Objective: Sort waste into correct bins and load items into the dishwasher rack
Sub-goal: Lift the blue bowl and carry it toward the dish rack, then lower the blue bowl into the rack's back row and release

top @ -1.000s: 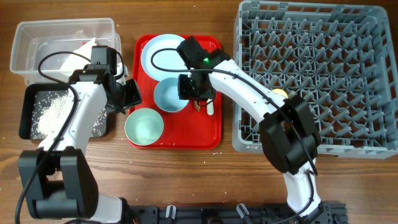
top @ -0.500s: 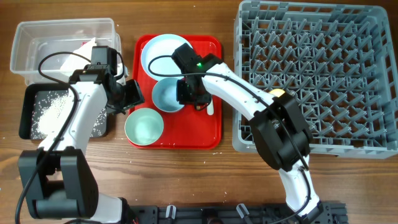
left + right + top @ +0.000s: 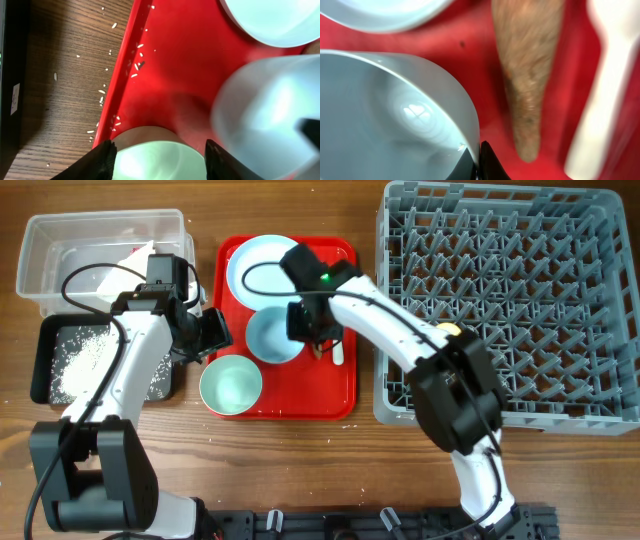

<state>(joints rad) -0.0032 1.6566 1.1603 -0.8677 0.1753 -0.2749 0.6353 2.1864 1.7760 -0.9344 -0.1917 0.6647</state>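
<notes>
My right gripper (image 3: 306, 321) (image 3: 479, 161) is shut on the rim of the pale blue bowl (image 3: 270, 337) (image 3: 390, 115) on the red tray (image 3: 333, 388). The long brown stick (image 3: 530, 75) and the white spoon (image 3: 605, 100) lie on the tray right beside it. My left gripper (image 3: 211, 338) (image 3: 162, 160) is open, its fingers just above the rim of the pale green bowl (image 3: 231, 383) (image 3: 150, 156). The round plate (image 3: 258, 265) lies at the tray's far end. The small yellow cup (image 3: 451, 330) sits in the grey dishwasher rack (image 3: 520, 300).
The clear tub (image 3: 60, 250) stands at the back left, holding white and red waste. The black tray (image 3: 45, 350) in front of it holds rice grains. Loose rice grains (image 3: 102, 92) lie on the wood and on the red tray's left edge.
My right gripper has shifted slightly back to the right, now pinching the blue bowl's rim. The left arm and green bowl have not moved.
</notes>
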